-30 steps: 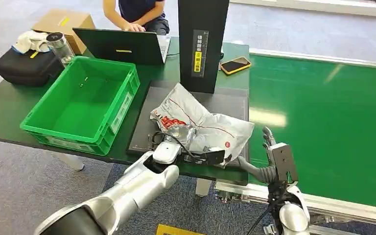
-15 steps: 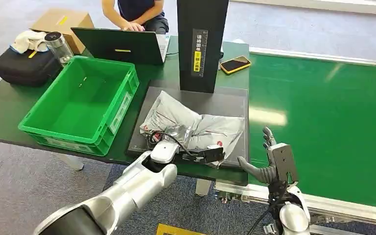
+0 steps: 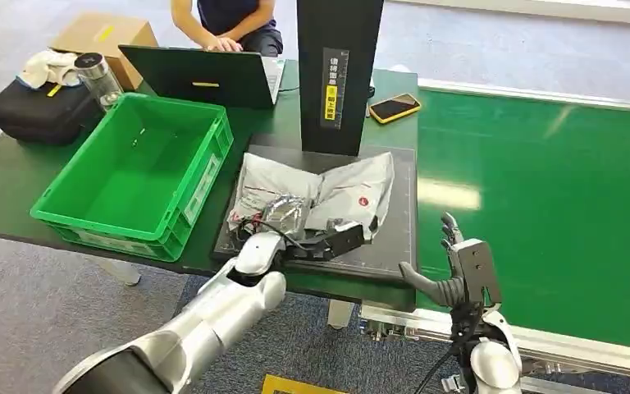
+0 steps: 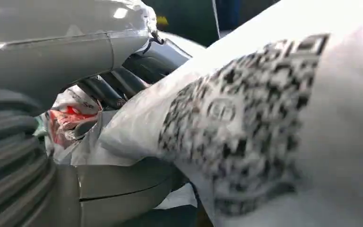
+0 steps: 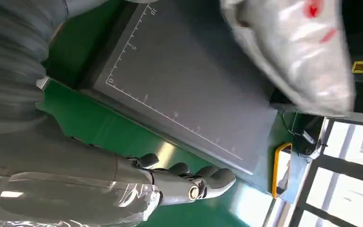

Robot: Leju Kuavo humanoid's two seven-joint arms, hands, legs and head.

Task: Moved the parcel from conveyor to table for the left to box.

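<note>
The parcel (image 3: 328, 190), a crumpled white-grey plastic mailer with red print, lies over the dark mat (image 3: 394, 238) on the table. My left hand (image 3: 332, 240) grips its near edge. In the left wrist view the parcel (image 4: 246, 132) with its QR label sits between the thumb and the dark fingers (image 4: 118, 85). My right hand (image 3: 453, 264) hovers open at the near edge of the green conveyor (image 3: 541, 189), right of the mat, holding nothing. The right wrist view shows that hand (image 5: 179, 182) with fingers spread, the mat (image 5: 189, 90) and the parcel (image 5: 298, 52) beyond.
An empty green crate (image 3: 135, 176) stands left of the mat. A tall black scanner post (image 3: 336, 74) rises behind the mat. A laptop (image 3: 201, 78), a phone (image 3: 394, 107), a black bag (image 3: 41, 111) and a person (image 3: 230, 20) are at the table's far side.
My left hand has pulled the parcel left and away from me across the mat, toward the crate, and the parcel has swung round a little. The right hand has stayed in place.
</note>
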